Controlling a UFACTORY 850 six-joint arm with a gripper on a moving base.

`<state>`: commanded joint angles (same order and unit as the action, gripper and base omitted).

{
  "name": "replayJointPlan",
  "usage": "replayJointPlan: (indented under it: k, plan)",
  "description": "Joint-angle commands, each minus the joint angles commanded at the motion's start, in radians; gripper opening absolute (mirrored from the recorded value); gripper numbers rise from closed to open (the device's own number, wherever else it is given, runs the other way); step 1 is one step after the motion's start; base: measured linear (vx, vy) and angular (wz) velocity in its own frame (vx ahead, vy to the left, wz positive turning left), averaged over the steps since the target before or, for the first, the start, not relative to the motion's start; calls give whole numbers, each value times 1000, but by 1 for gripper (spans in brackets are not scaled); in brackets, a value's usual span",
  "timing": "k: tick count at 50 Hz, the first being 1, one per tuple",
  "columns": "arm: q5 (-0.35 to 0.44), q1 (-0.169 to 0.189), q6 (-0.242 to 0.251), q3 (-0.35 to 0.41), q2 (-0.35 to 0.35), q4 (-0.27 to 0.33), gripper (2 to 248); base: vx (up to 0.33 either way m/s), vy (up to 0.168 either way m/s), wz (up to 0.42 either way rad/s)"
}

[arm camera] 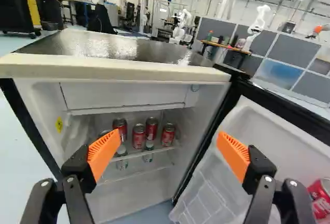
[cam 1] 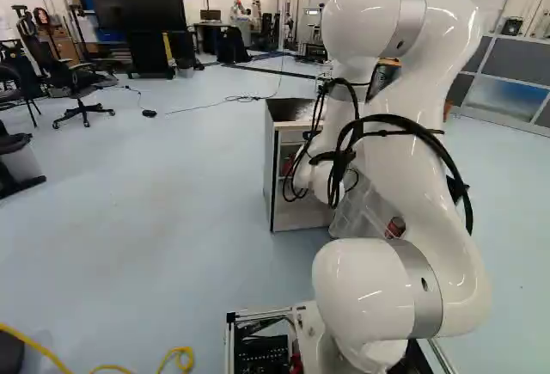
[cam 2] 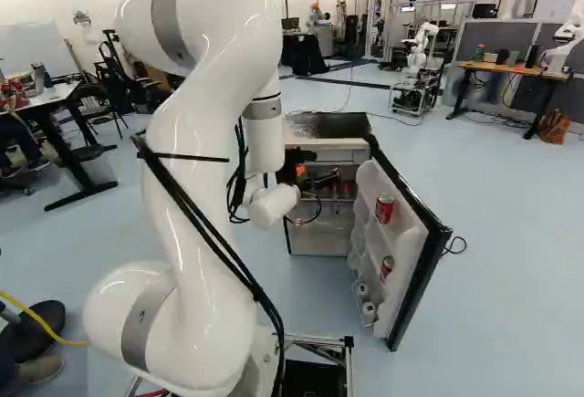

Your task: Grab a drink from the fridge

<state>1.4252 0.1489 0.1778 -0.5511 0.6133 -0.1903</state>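
Note:
My gripper (cam 2: 308, 178) is at the fridge's open front in the right base view. In the wrist view the gripper (arm camera: 166, 145) stands wide open, its orange pads apart with nothing gripped. Ahead of it is the open fridge (arm camera: 124, 91). Several red cans, among them a red can (arm camera: 138, 136) and another red can (arm camera: 168, 134), stand upright on the shelf, seen between the fingers. Below them are a greenish can (arm camera: 122, 158) and a second one (arm camera: 148, 152), partly hidden by the shelf edge. A red can (cam 2: 384, 208) sits in the door rack.
The fridge door (cam 2: 420, 246) stands swung out on the right, with more cans low in its racks. The fridge's dark top (arm camera: 129, 45) lies just above the opening. Further back are another robot (cam 2: 420, 46) and a wooden desk (cam 2: 511, 70).

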Motion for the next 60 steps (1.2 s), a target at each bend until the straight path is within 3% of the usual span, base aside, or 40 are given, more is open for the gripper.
replayJointPlan:
  k: [26, 32, 60]
  plan:
    - [0, 21, 0, -49, 92, 272, 247, 0, 0, 0]
    - [0, 21, -6, -57, 111, 300, 247, 0, 0, 0]
    - [0, 21, -268, -97, 200, 310, 247, 0, 0, 0]
